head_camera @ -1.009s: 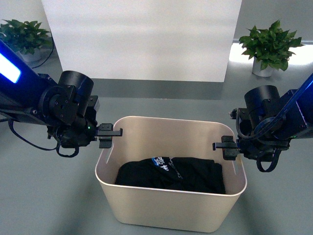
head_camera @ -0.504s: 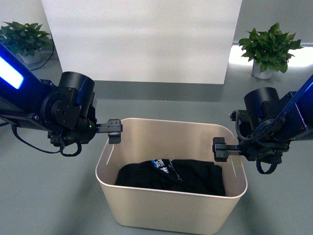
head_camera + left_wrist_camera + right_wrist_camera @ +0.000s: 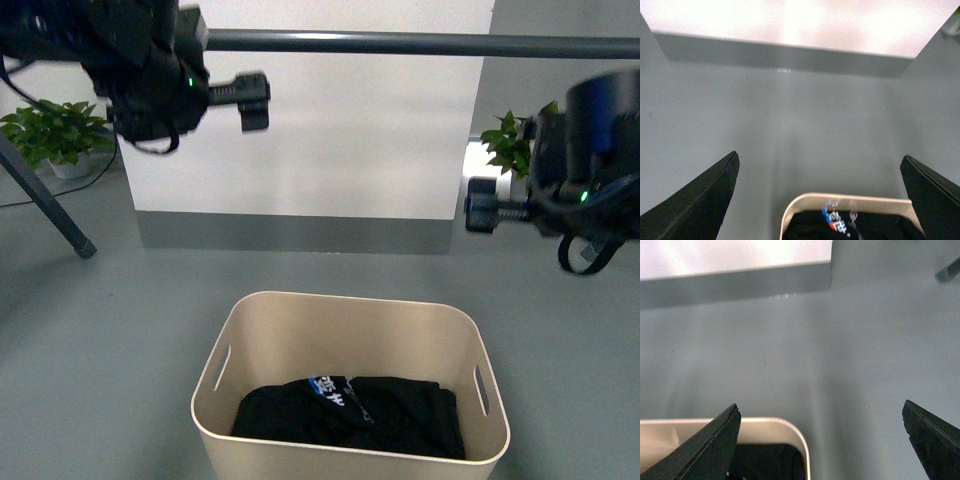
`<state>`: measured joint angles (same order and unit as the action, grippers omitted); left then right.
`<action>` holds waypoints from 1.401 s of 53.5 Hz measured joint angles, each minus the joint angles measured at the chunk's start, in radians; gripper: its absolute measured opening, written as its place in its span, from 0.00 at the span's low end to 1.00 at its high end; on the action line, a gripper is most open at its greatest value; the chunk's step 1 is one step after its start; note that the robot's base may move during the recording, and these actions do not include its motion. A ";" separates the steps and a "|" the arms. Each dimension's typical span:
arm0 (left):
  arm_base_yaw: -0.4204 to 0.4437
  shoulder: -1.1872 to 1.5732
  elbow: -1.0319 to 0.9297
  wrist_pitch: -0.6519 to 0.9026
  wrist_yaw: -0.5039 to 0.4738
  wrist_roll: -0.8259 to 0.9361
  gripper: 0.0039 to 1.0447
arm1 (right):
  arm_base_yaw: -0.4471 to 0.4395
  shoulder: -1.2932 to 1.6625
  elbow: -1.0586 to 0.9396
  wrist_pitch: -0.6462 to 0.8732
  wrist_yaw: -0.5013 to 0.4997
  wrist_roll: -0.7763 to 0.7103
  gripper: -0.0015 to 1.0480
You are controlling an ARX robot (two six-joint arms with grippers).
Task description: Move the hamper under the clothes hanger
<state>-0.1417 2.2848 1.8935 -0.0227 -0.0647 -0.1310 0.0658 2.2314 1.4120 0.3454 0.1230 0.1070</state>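
The beige hamper (image 3: 340, 330) stands on the grey floor at the bottom centre of the front view, with dark clothes (image 3: 350, 405) inside. The clothes hanger's dark round bar (image 3: 420, 43) runs across the top, one angled leg (image 3: 45, 205) splaying down at the left. My left gripper (image 3: 252, 100) is raised high at the upper left, open and empty. On the right, at mid height, my right gripper (image 3: 480, 215) is open and empty too. Both wrist views look down past wide-apart fingers (image 3: 695, 202) (image 3: 700, 447) at the hamper's rim (image 3: 840, 198) (image 3: 785, 426).
A white panel (image 3: 300, 110) with a grey base stands behind the hamper. Potted plants sit at the far left (image 3: 55, 135) and far right (image 3: 510, 145). Grey floor surrounds the hamper on all sides.
Both grippers have left the hamper's rim and risen well above it. The view has tilted up, so the hanger bar and its leg now show.
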 joint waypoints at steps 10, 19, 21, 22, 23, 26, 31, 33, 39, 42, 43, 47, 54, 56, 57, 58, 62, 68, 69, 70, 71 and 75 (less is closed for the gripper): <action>0.003 -0.086 0.130 -0.101 0.033 0.053 0.94 | -0.026 -0.169 0.043 -0.092 0.000 -0.084 0.92; 0.008 -0.140 0.144 -0.130 0.041 0.080 0.94 | -0.032 -0.257 0.053 -0.122 0.006 -0.122 0.92; 0.010 -0.159 0.143 -0.132 0.041 0.081 0.94 | -0.032 -0.283 0.053 -0.126 0.008 -0.129 0.92; 0.011 -0.171 0.140 -0.130 0.040 0.080 0.94 | -0.031 -0.301 0.053 -0.126 0.009 -0.133 0.92; 0.012 -0.180 0.134 -0.125 0.041 0.080 0.94 | -0.029 -0.313 0.051 -0.124 0.010 -0.134 0.92; 0.014 -0.197 0.126 -0.120 0.040 0.080 0.94 | -0.023 -0.349 0.033 -0.097 0.019 -0.135 0.92; 0.016 -0.208 0.126 -0.119 0.040 0.080 0.94 | -0.016 -0.382 0.024 -0.086 0.022 -0.136 0.92; 0.016 -0.208 0.125 -0.119 0.040 0.080 0.94 | -0.014 -0.385 0.024 -0.085 0.021 -0.136 0.92; 0.017 -0.216 0.092 -0.073 0.011 0.091 0.91 | -0.014 -0.385 -0.005 -0.046 -0.006 -0.127 0.89; 0.018 -0.272 -0.051 0.117 -0.038 0.105 0.81 | -0.019 -0.413 -0.104 0.120 -0.073 -0.124 0.79; 0.020 -0.298 -0.111 0.178 -0.039 0.107 0.78 | -0.021 -0.429 -0.146 0.165 -0.077 -0.122 0.76; 0.029 -0.423 -0.359 0.381 -0.036 0.113 0.64 | -0.025 -0.508 -0.317 0.293 -0.082 -0.120 0.62; 0.052 -0.631 -0.732 0.599 -0.021 0.115 0.40 | -0.050 -0.649 -0.566 0.418 -0.121 -0.118 0.39; 0.055 -0.654 -0.778 0.621 -0.018 0.115 0.36 | -0.053 -0.665 -0.596 0.430 -0.121 -0.118 0.35; 0.058 -0.674 -0.823 0.639 -0.016 0.115 0.33 | -0.056 -0.682 -0.627 0.442 -0.121 -0.118 0.32; 0.060 -0.684 -0.845 0.649 -0.013 0.115 0.31 | -0.058 -0.689 -0.641 0.447 -0.121 -0.118 0.30; 0.067 -0.723 -0.947 0.690 -0.011 0.115 0.22 | -0.064 -0.723 -0.711 0.473 -0.121 -0.118 0.22; 0.074 -0.771 -1.093 0.743 -0.003 0.115 0.09 | -0.067 -0.772 -0.809 0.506 -0.120 -0.118 0.08; 0.076 -0.783 -1.125 0.755 0.000 0.115 0.05 | -0.067 -0.785 -0.832 0.513 -0.121 -0.118 0.05; 0.077 -0.789 -1.139 0.760 0.002 0.115 0.04 | -0.067 -0.792 -0.842 0.517 -0.121 -0.118 0.03; 0.077 -0.796 -1.154 0.766 0.003 0.114 0.02 | -0.066 -0.798 -0.852 0.520 -0.121 -0.118 0.02; 0.080 -0.840 -1.235 0.797 0.011 0.116 0.03 | -0.066 -0.839 -0.912 0.537 -0.121 -0.118 0.02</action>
<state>-0.0612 1.4448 0.6582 0.7738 -0.0532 -0.0154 -0.0006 1.3926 0.5003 0.8825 0.0017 -0.0109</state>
